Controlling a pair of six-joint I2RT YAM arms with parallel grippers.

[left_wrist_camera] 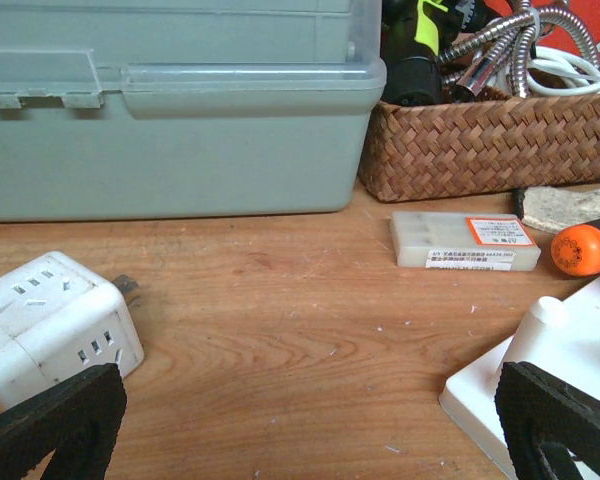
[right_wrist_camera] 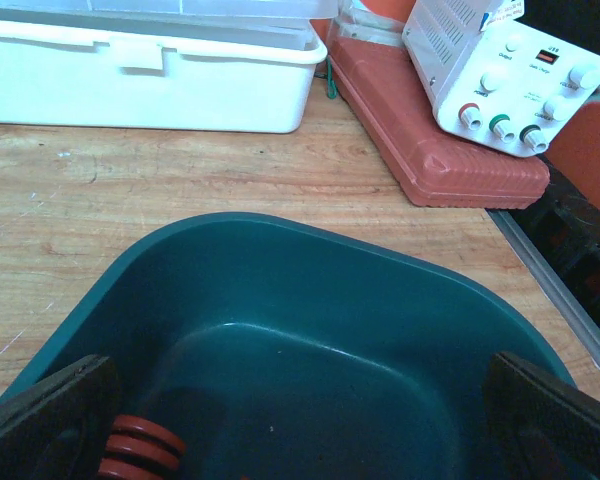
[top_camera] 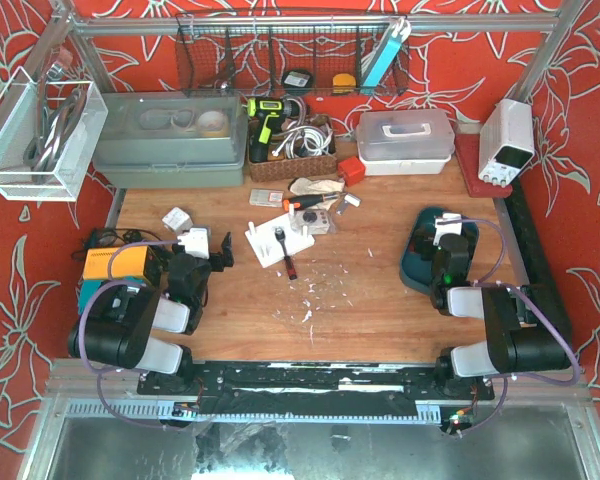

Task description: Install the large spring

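Large spring (right_wrist_camera: pixel 140 448): a red coil is seen on the floor of the teal bin (right_wrist_camera: pixel 310 270), at the lower left of the right wrist frame. Only a few turns are shown, and the rest is cut by the frame edge.
Right end effector (right_wrist_camera: pixel 300 415): it is held over the bin with the fingers spread wide, and nothing is between them.
Left end effector (left_wrist_camera: pixel 305 425): it is also spread wide and empty, low over the surface (left_wrist_camera: pixel 280 300), beside the white fixture (left_wrist_camera: pixel 570 345).
Key relation: the spring is found just inside the finger at frame left, off the centre line (so a shift toward frame left is judged necessary before closing).
Long axis: it seems to be directed toward the lower frame edge, but this cannot be told for sure.
Nearer arm: the right one is judged nearer; the left arm is placed well apart from the bin.
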